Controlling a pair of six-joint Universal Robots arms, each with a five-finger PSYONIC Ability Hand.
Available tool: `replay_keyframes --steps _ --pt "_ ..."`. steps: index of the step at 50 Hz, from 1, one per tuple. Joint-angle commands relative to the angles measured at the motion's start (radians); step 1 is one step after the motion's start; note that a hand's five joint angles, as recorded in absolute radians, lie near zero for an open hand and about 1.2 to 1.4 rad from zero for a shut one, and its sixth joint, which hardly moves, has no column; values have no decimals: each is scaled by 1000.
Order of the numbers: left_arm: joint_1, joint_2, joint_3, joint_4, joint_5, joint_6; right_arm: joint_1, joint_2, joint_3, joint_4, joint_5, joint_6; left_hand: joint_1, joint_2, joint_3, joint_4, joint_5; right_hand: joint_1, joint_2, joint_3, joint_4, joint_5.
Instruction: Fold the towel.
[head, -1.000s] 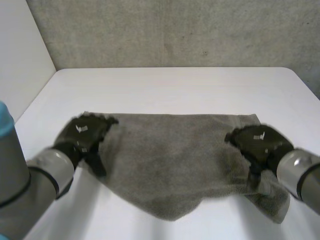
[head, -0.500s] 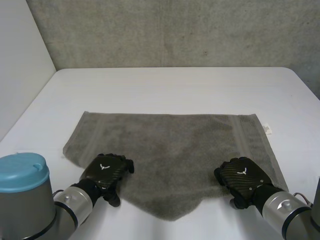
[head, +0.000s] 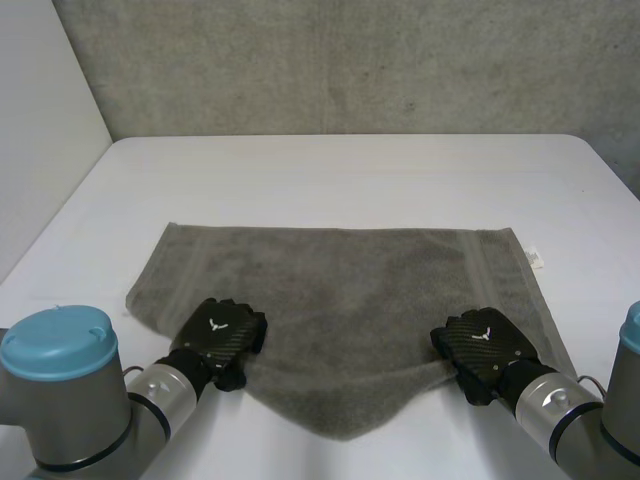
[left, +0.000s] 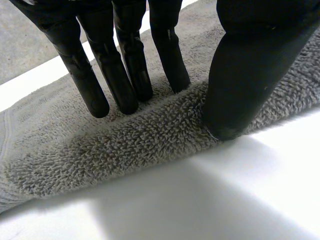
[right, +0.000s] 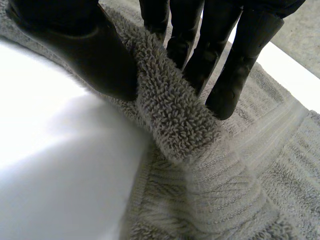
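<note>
I count two walls behind the work: one rough grey concrete wall (head: 350, 60) beyond both hands and one plain white side panel (head: 40, 120) out past the left hand. There is one smooth white table (head: 350, 180), bare beyond the hands. One grey rectangular terry towel (head: 340, 290) lies spread flat on it. It reaches from under both hands away toward the concrete wall, and its near edge sags to a point between them.

I have two grey arms with light-blue caps, the left arm (head: 60, 400) and the right arm (head: 580, 420), each ending at that near edge.

The black left hand (head: 222, 335) sits on the near edge towards its left corner. In its wrist view the fingers (left: 125, 75) press on top of the pile and the thumb (left: 245, 75) pushes in from the table side, pinching a raised ridge of towel (left: 125, 145).

The black right hand (head: 485, 350) pinches the same edge near the right corner, with a roll of towel (right: 170, 110) squeezed between thumb (right: 85, 55) and fingers (right: 235, 65).

One small white label (head: 537, 258) sticks out of the towel's side edge, beyond the right hand.
</note>
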Motion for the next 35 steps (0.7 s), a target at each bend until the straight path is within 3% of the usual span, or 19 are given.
replay_keyframes --steps 1,2,3,10,15,18,20,27,35 --pt "0 -18 32 -4 -2 1 0 9 -21 1 -1 -1 356 356 356 356 362 83 88 89 73 68" --pt "0 -18 32 -4 -2 1 0 14 -28 1 -1 -4 357 357 358 357 363 83 88 89 73 68" --pt "1 -18 41 -4 -2 4 2 20 -42 3 -1 -15 526 525 526 525 532 83 88 89 73 68" --pt "1 -18 142 3 -5 33 14 52 -171 1 4 -102 527 527 527 527 533 83 88 89 73 68" --pt "3 -35 407 95 -14 42 36 89 -400 -37 7 -145 527 527 527 527 533 83 88 89 73 68" --pt "4 -36 556 175 -28 28 54 111 -574 -155 17 -145 527 527 527 527 533 83 88 89 73 68" --pt "3 -36 619 215 -35 24 60 112 -692 -331 24 -139 527 527 527 527 533 83 88 89 73 68" --pt "9 -9 719 371 -66 -13 74 91 -722 -592 34 -125 527 527 527 527 533 83 88 89 73 68" --pt "46 51 550 394 -58 -47 99 46 -559 -462 25 -102 527 527 527 527 533 83 88 89 73 68"
